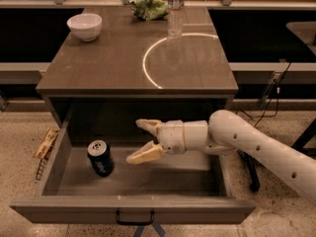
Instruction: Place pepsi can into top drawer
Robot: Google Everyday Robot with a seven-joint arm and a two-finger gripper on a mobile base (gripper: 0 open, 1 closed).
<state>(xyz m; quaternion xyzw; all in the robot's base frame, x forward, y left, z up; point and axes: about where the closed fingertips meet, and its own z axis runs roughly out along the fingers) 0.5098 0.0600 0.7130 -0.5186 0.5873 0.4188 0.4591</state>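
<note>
Top drawer (197,209) stands open below the front edge of the counter (113,68). Pepsi can (100,158) is upright on the drawer floor, left side, under the counter's front-left corner. Gripper (134,141) is inside the drawer just right of the can, not touching it, fingers spread apart and holding nothing (arm enters from the right). White bowl (85,26) sits near the back-left corner, clear bottle (175,11) at the back edge.
</note>
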